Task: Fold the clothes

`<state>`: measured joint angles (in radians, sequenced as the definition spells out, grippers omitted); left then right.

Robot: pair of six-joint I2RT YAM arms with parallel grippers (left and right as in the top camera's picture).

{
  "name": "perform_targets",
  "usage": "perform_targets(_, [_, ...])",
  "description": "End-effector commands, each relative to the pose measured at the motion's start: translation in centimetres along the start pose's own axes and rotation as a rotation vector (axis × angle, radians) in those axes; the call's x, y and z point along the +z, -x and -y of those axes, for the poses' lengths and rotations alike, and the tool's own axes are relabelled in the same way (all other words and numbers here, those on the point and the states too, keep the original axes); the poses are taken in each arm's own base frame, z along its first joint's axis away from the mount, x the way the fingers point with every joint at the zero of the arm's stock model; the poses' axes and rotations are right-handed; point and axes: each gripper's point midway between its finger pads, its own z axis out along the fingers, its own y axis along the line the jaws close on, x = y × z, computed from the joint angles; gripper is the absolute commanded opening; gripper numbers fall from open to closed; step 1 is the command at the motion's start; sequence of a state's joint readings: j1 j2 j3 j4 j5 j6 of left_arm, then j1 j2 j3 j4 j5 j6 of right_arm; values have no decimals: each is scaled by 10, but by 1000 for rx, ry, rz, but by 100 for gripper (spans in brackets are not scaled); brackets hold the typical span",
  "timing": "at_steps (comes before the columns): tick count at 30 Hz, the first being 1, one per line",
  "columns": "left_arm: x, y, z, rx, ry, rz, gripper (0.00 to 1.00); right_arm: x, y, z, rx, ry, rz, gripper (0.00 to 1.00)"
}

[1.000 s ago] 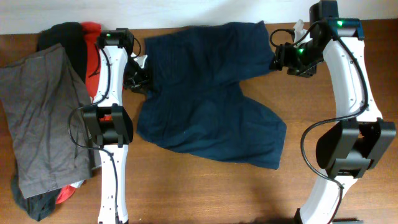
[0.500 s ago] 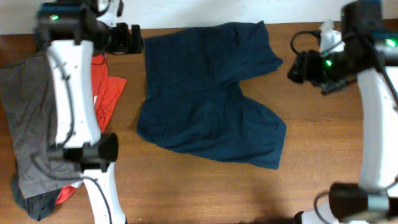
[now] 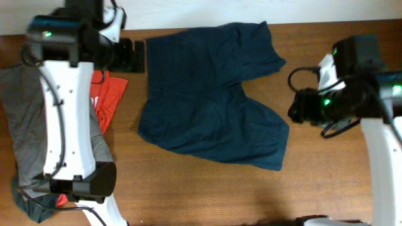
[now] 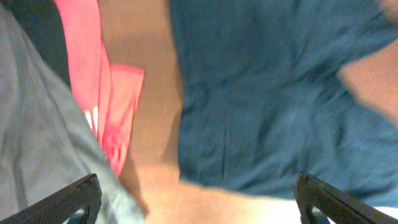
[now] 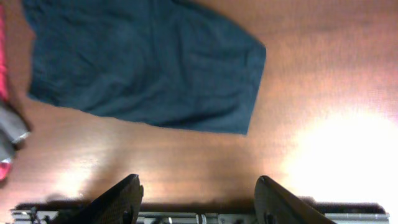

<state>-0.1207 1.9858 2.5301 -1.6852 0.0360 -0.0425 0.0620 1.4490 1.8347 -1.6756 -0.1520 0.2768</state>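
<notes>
The dark navy-blue shorts [image 3: 207, 94] lie flat on the wooden table [image 3: 188, 188], two wide legs pointing right; they also show in the left wrist view [image 4: 273, 93] and the right wrist view [image 5: 143, 62]. My left gripper [image 3: 132, 55] hovers beside the shorts' back left corner, open, with nothing between its fingers [image 4: 81, 196]. My right gripper [image 3: 300, 107] hangs off the shorts' right side, apart from the cloth, open and empty [image 5: 199, 186].
At the left lies a pile: grey shorts [image 3: 22, 125], a red-orange top [image 3: 110, 94] and a black garment [image 3: 31, 210]. The left arm's white links stand over this pile. Bare table [image 5: 323, 93] lies right of the shorts.
The left gripper has opened wide and lifted off the shorts' left edge. The right arm has pulled away from the upper leg and moved toward the table's front.
</notes>
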Motion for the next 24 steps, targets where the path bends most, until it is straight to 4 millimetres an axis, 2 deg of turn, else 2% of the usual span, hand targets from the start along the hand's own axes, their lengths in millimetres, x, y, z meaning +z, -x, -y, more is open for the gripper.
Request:
perform_targets(1, [46, -35, -21, -29, 99, -193, 99, 30, -17, 9, 49, -83, -60, 63])
perform_targets(7, [131, -76, -28, -16, 107, -352, 99, 112, -46, 14, 61, -95, -190, 63])
perform_targets(8, [150, -87, -29, 8, 101, -375, 99, 129, -55, 14, 68, -73, -219, 63])
perform_targets(9, [160, -94, -29, 28, 96, -386, 99, 138, -59, 13, 71, -59, -232, 63])
perform_targets(10, [177, -105, -30, 60, 90, -402, 99, 152, -66, 15, 75, -46, -250, 63])
perform_targets(15, [225, -135, -34, 116, 81, -405, 99, 181, -81, 22, 79, -42, -272, 63])
perform_targets(18, [242, -148, -35, 116, 79, -399, 99, 192, -88, 23, 83, -27, -282, 63])
perform_targets(21, [250, -157, -35, 115, 78, -402, 99, 198, -94, 26, 85, -30, -295, 63])
perform_targets(22, [251, -160, -35, 115, 78, -408, 97, 200, -95, 26, 85, -30, -296, 63])
perform_targets(24, [252, -168, -35, 116, 77, -427, 84, 204, -97, 28, 100, -32, -293, 63])
